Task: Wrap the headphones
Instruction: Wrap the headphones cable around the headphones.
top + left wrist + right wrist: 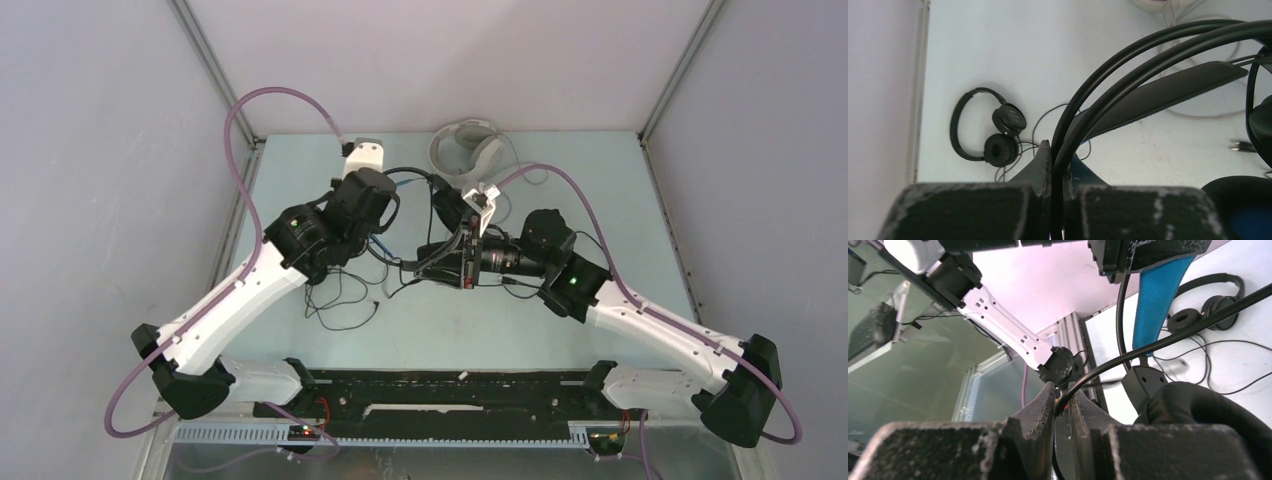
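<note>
So, both claws are up over the table w/ the bulky black headphones [1158, 295] hanging between them, blue-lined band showing. The left claw [1050, 150] is squeezed tight on the black headband, and the right claw [1062, 392] is nearly closed, w/ a stretch of the cord pinched between its tips. The small black pair [988, 132] lies flat on the table [1048, 50] near a side wall, and the white pair [465, 145] sits at the far edge.
</note>
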Robot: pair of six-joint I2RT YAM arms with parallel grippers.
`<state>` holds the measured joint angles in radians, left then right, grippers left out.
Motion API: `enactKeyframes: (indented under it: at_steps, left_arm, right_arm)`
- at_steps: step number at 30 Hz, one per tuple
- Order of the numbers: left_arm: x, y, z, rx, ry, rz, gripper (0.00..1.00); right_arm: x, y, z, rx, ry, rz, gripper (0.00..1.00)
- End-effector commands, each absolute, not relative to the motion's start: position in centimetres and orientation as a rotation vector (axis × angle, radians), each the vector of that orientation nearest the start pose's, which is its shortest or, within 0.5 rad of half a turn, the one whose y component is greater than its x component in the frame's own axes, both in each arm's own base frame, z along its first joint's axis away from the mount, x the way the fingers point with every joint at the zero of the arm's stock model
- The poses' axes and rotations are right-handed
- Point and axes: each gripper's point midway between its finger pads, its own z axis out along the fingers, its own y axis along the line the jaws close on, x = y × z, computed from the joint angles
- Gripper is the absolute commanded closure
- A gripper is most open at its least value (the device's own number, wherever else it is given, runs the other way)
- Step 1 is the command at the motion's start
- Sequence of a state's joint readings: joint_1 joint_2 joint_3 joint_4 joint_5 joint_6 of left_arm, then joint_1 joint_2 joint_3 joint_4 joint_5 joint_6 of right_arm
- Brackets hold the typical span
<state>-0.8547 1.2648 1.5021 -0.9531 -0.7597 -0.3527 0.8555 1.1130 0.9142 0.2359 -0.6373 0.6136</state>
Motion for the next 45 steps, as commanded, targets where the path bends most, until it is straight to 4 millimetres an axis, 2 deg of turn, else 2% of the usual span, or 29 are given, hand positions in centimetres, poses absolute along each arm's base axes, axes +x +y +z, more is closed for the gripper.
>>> enactKeyframes:
  at_steps: [1,7,15,32,39,40,41,43,45]
  left_arm:
    - [29.1,-16.4,34.5,-0.143,1.991,-0.139,1.0]
    - [29.2,-16.0,35.2,-0.255,1.951,-0.294,1.0]
    - [29.2,-16.0,36.7,-0.317,1.915,-0.447,1.0]
    - [29.0,-17.1,39.3,-0.333,1.867,-0.608,1.0]
    - [28.8,-17.3,40.0,-0.325,1.858,-0.646,1.0]
    - [28.9,-17.1,40.1,-0.326,1.857,-0.644,1.0]
    - [29.0,-17.0,40.2,-0.325,1.855,-0.643,1.0]
    - [29.2,-16.3,40.5,-0.332,1.846,-0.634,1.0]
    - [29.4,-15.4,40.9,-0.353,1.829,-0.629,1.0]
  right_arm:
    - [14.3,35.3,36.1,-0.813,1.461,1.44,0.82]
    - [14.4,36.2,34.1,-0.857,1.471,1.272,0.81]
    - [13.5,36.9,31.7,-0.954,1.492,1.183,0.76]
    - [13.9,34.5,28.2,-0.94,1.418,1.034,0.71]
    - [14.7,34.5,26.7,-0.94,1.412,0.981,0.7]
    - [14.7,34.5,26.5,-0.942,1.415,0.975,0.71]
    - [14.9,34.5,26.3,-0.938,1.422,0.971,0.78]
    - [15.3,34.2,25.9,-0.915,1.438,0.963,0.97]
    - [15.8,33.7,25.3,-0.881,1.468,0.963,1.0]
